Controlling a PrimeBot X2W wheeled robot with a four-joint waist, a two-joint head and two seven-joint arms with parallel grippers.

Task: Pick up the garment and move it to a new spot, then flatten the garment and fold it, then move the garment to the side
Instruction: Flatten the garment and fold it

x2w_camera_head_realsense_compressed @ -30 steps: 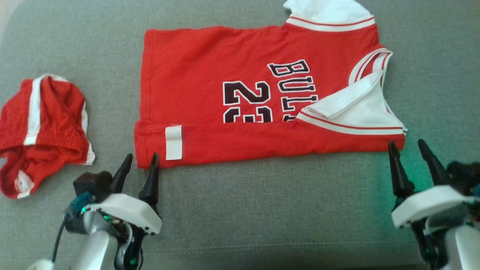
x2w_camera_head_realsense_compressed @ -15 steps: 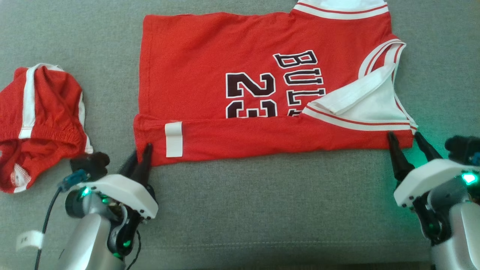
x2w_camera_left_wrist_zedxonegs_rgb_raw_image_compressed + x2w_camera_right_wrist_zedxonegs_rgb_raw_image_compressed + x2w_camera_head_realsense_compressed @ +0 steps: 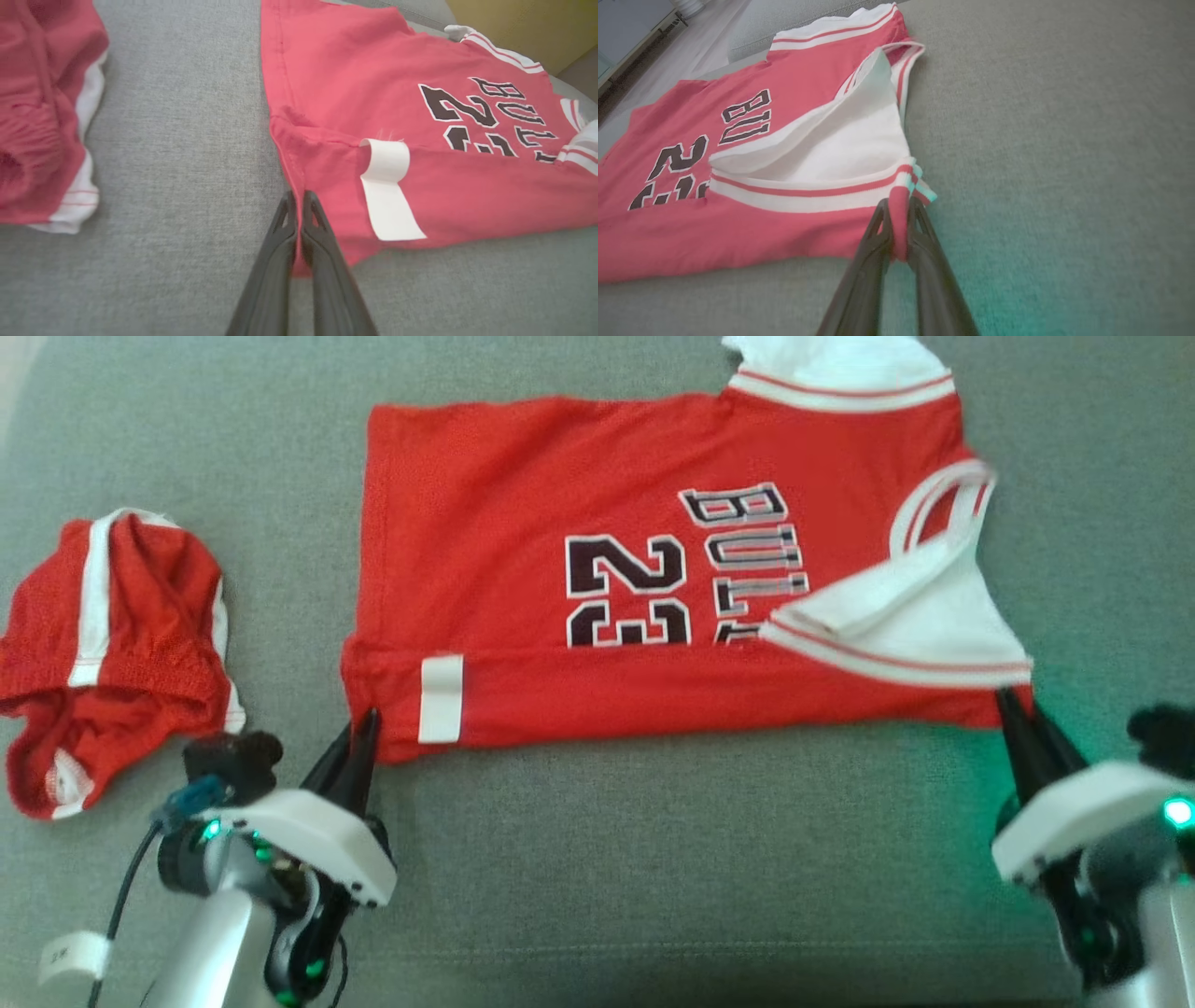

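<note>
I am working over a grey fabric cushion (image 3: 653, 859) with a fine weave and a seam running across its near part. Past its far edge the right wrist view shows a strip of pale floor (image 3: 698, 46), and the left wrist view shows a yellow panel (image 3: 523, 28) beyond the far corner.

The jersey (image 3: 523, 523) lies flat in the middle of the cushion, hem to my left and collar to my right, with "23" facing up. Its near edge is folded over into a long strip that carries a white tag (image 3: 441, 698). A white sleeve lies turned over on the right end. The shorts (image 3: 121, 644) sit crumpled well to the left, apart from the jersey.

My left hand (image 3: 359, 733) is closed on the jersey's near left corner, with red cloth pinched between the fingers. My right hand (image 3: 1013, 705) is closed on the near right corner, with the red and white trim bunched between its fingers.

A second ago both hands stood wide open just short of that near edge. Half a second ago the left was closing at its corner while the right was still open at its own. The head camera has shifted a little between these frames.
</note>
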